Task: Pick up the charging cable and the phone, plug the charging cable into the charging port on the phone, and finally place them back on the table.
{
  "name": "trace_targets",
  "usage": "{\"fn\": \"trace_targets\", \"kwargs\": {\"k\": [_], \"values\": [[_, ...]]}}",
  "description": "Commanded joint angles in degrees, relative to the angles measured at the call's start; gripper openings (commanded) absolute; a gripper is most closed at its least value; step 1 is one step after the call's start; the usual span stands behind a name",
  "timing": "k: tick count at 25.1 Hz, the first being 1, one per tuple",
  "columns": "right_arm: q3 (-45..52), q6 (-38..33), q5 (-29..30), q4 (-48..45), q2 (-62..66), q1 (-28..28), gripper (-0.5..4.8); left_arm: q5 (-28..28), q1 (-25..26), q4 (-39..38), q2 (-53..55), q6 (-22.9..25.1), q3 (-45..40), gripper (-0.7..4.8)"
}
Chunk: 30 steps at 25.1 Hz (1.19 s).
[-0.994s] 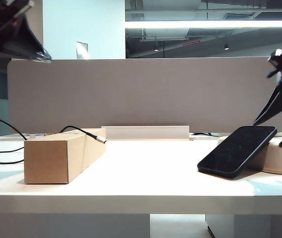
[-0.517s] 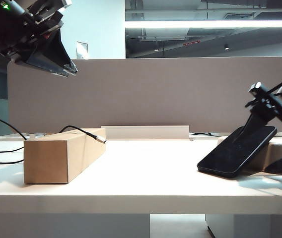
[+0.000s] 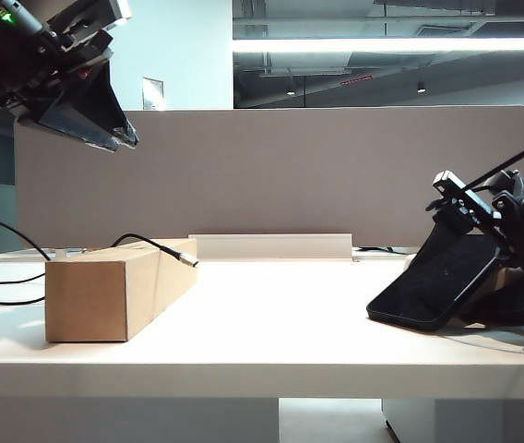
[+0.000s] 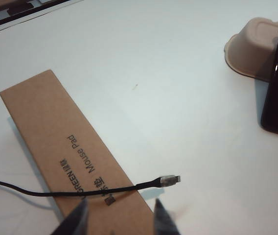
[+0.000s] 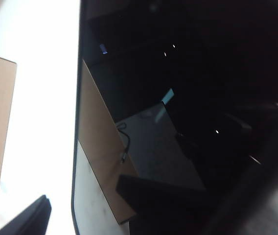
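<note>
The left gripper (image 3: 105,115) hangs high at about 10 o'clock in the exterior view, well above the cardboard box (image 3: 114,291) and touching nothing; in the left wrist view its two fingertips (image 4: 161,220) stand apart with the box below showing between them, so it is open and empty; the charging cable (image 4: 80,192) lies across the top of the box, which is printed "Mouse pad", and its silver-tipped plug (image 4: 170,180) juts out past the box edge, just beyond the fingertips; in the exterior view the plug (image 3: 191,262) points toward 3 o'clock off the box's far end

The phone (image 3: 437,281) sits at about 4 o'clock in the exterior view, tilted, its lower end on the table (image 3: 271,332) and its upper end propped on the cream tray (image 4: 251,46); the right gripper (image 3: 483,268) is down around the phone's raised end, one finger (image 3: 456,208) above the top edge; its jaws stand wide; whether they press on the phone I cannot tell; the right wrist view is filled by the phone's glossy screen (image 5: 178,98), which mirrors the box and cable; the charging port is not visible
</note>
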State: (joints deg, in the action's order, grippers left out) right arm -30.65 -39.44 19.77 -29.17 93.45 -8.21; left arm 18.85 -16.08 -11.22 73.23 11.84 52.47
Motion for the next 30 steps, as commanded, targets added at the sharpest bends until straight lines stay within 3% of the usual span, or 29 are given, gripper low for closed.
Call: {"fn": "trace_targets", "kwargs": {"k": [1, 3, 8, 10, 14, 24, 30], "values": [[-0.2, -0.1, -0.5, -2.7, 2.8, -0.1, 3.86, 0.0, 0.0, 0.4, -0.2, 0.2, 0.3, 1.64], [-0.2, -0.8, -0.6, -2.8, 3.6, -0.1, 3.64, 0.0, 0.0, 0.4, -0.2, 0.2, 0.3, 1.64], [-0.2, -1.3, -0.6, -3.1, 4.4, -0.1, 1.37, 0.0, 0.0, 0.6, -0.2, 0.2, 0.3, 1.63], [-0.2, -1.3, -0.6, -3.3, 4.4, -0.1, 1.30, 0.0, 0.0, 0.6, -0.2, 0.2, 0.3, 1.63], [-0.2, -1.3, 0.7, -4.2, 4.3, -0.1, 0.04, 0.0, 0.0, 0.6, -0.2, 0.2, 0.3, 1.63], [-0.2, -1.2, 9.6, -7.9, 1.3, -0.5, -0.08, 0.0, -1.7, 0.9, -0.2, 0.9, 0.4, 1.61], [-0.2, 0.6, 10.2, -6.5, -7.5, -0.5, -0.08, -9.5, -8.3, 2.2, 0.3, 12.0, 0.5, 1.56]]}}
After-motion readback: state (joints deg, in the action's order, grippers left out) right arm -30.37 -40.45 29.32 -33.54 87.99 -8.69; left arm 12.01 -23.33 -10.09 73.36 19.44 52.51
